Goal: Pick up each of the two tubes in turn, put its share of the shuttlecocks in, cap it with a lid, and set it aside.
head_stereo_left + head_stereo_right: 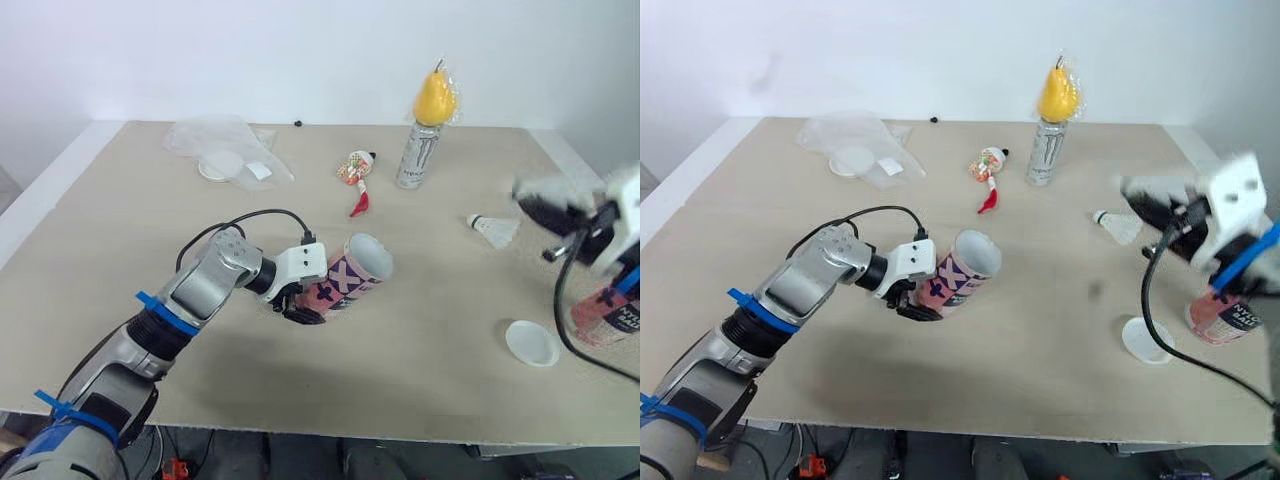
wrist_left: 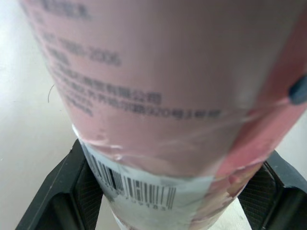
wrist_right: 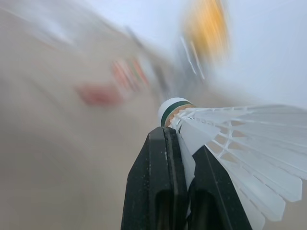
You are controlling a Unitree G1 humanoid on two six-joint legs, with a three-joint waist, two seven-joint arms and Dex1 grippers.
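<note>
Left claw [image 1: 303, 306] clamped round the barcode end of a pink printed cardboard tube [image 1: 350, 275], held tilted, well nearer the robot than the tall silver drinks can [image 1: 418, 152], open mouth angled up and away. Right claw [image 3: 184, 139] pinched shut on a white feathered shuttlecock [image 3: 230, 143] with a green-banded cork, out to the can's right. Could crush or snag feathers on the rim if brought in skirt-first or off-centre; could also twist the tube in the grip, gripped only near its foot. Count: two tubes, with a second pink tube [image 1: 610, 318] standing far right of the can; two shuttlecocks by the look of it, the other shuttlecock [image 1: 494, 231] lying right of the can and nearer the robot; two white round lids, one [image 1: 532, 343] right and well forward of the can, one [image 1: 222, 165] among clear plastic wrap [image 1: 200, 135] to its left.
</note>
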